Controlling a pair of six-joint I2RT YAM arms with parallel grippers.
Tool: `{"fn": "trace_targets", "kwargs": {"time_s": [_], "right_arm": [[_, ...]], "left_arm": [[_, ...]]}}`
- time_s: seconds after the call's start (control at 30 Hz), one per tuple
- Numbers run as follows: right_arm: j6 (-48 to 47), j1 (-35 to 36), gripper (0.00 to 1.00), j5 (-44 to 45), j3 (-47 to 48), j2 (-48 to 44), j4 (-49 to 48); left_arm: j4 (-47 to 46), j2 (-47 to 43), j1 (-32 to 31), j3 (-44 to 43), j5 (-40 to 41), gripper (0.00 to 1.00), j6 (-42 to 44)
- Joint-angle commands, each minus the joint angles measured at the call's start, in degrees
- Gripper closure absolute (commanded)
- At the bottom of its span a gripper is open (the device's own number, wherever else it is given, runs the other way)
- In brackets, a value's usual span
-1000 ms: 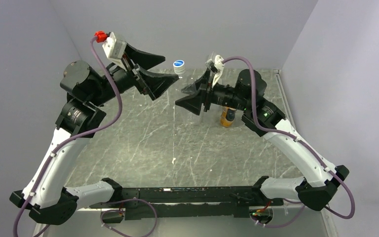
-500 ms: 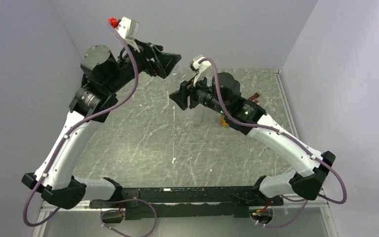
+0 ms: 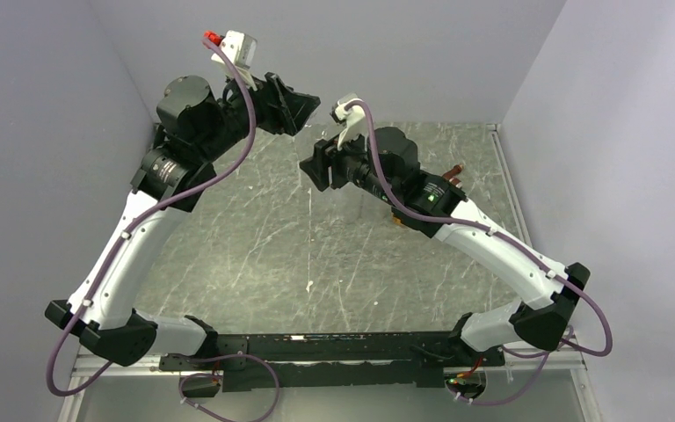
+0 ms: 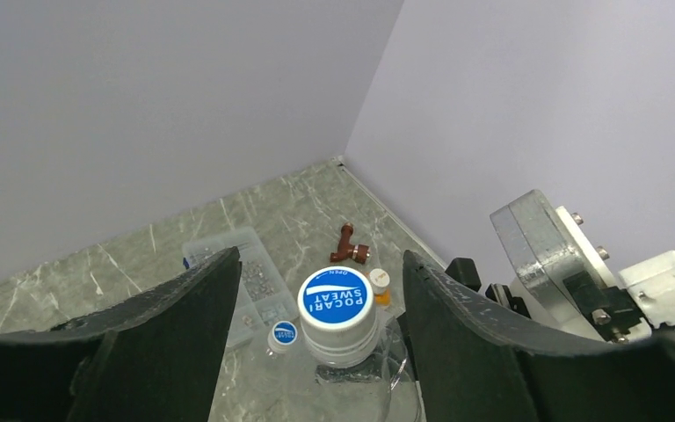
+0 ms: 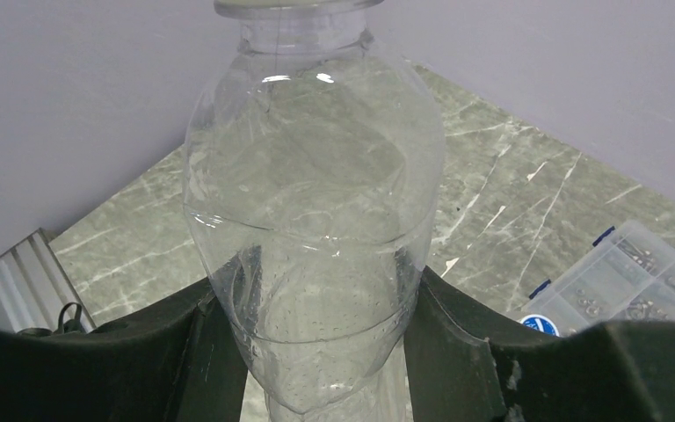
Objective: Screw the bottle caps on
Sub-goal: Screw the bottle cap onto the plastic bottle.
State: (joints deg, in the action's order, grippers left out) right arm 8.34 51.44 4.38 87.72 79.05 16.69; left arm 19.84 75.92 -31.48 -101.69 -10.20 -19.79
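Our left claw (image 4: 318,255) has swung in toward 12 o'clock on the worktop (image 3: 255,246). It is apart around the blue cap (image 4: 335,299), not touching. Our right claw (image 5: 316,290) is clamped on the clear bottle (image 5: 312,176), smooth and round. We think the cap sits on top but needs twisting tight. A small blue cap (image 4: 284,333) sits at 8 o'clock of it.

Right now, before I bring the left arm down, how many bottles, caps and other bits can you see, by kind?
Bottles: 3, two clear bottles and the orange bottle
Blue caps: 2, the big cap and the small cap
Clear box: 1
Brown fitting: 1
Total: 7
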Motion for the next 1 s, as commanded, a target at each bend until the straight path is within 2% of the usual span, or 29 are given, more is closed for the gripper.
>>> {"fn": "trace_targets", "kwargs": {"time_s": [0.0,0.27,0.4,0.5,0.6,0.67,0.73,0.83,0.97], "right_arm": [[-1.05,0.41,0.79,1.76,2.93,0.15,-1.67],[-1.29,0.48,0.80,1.68,3.37,0.33,-1.19],[-1.37,0.50,0.80,1.69,3.17,0.29,-1.23],[-1.61,0.43,0.80,1.36,2.92,0.06,-1.16],[-1.98,0.02,0.82,-0.71,2.50,-0.64,-1.57],[-1.90,-1.41,0.83,-6.00,1.91,-1.47,-2.11],[-0.71,-4.32,0.83,-15.28,0.67,-2.85,-3.90],[1.68,-8.59,0.83,-34.52,-2.43,-5.22,-8.60],[5.32,-10.89,0.83,-54.34,-5.69,-7.84,-16.04]], "left_arm": [[0.19,0.59,-0.07,-2.82,-0.12,0.29,-0.91],[0.42,1.28,-0.06,-3.01,-1.04,0.36,-1.39],[-0.52,0.94,-0.07,-2.45,-1.02,0.45,-1.56],[-0.51,0.81,-0.07,-2.50,-2.11,0.60,-1.63],[-0.74,0.37,-0.07,-1.76,-4.33,0.80,-1.66],[-1.40,-0.37,-0.07,-0.71,-7.25,0.91,-1.42],[-2.48,-1.84,-0.03,0.91,-11.47,0.99,-0.58],[-5.88,-5.01,0.02,4.76,-20.48,1.00,0.88],[-11.52,-8.62,0.03,8.32,-36.91,1.00,-0.55]]}}
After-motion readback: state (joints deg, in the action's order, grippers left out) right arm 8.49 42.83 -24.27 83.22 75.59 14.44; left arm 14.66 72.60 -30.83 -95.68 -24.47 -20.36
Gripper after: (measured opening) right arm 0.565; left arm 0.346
